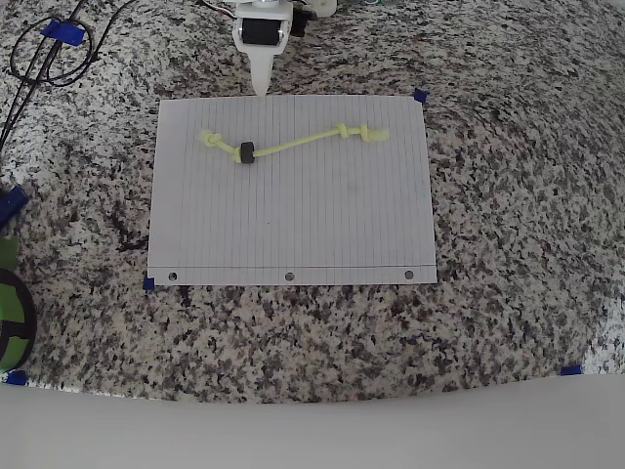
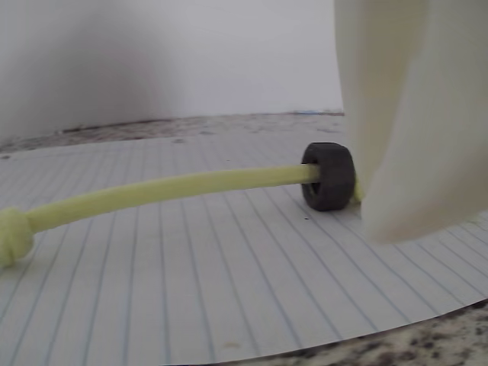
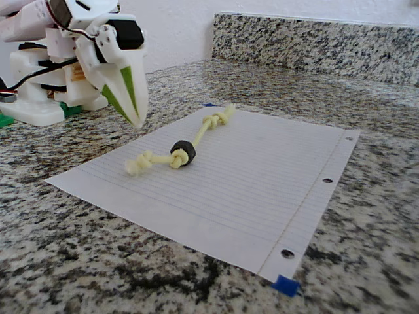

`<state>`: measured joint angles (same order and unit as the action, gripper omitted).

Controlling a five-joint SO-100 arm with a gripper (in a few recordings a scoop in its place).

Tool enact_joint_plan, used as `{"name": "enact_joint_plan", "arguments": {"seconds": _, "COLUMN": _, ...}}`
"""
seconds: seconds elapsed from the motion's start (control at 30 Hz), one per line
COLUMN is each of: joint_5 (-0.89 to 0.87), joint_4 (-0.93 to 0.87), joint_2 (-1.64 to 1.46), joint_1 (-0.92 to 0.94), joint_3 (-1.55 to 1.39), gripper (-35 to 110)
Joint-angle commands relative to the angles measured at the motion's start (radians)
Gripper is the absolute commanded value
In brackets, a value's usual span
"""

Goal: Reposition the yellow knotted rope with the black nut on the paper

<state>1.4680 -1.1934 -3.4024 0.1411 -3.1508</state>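
While the hand (image 1: pixel 262 86) hangs pinched together, holding nothing, at the paper's (image 1: pixel 293 234) far edge in the overhead view, the yellow knotted rope (image 1: pixel 293 143) lies flat on the sheet just beyond its tip, black nut (image 1: pixel 247 151) nearest, not touching.

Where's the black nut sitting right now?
In the overhead view, the black nut sits on the yellow knotted rope near its left knot, on the paper's upper left, below the pincer.
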Motion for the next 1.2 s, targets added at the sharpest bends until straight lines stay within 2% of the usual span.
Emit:
{"name": "enact_joint_plan", "arguments": {"seconds": 0.0, "joint_5": -0.002, "joint_4": 0.003, "joint_2": -0.006, "joint_1": -0.031, "joint_3": -0.006, "gripper": 0}}
{"name": "enact_joint_plan", "arguments": {"seconds": 1.17, "joint_5": 0.003, "joint_4": 0.003, "joint_2": -0.006, "joint_1": -0.037, "joint_3": -0.006, "gripper": 0}}
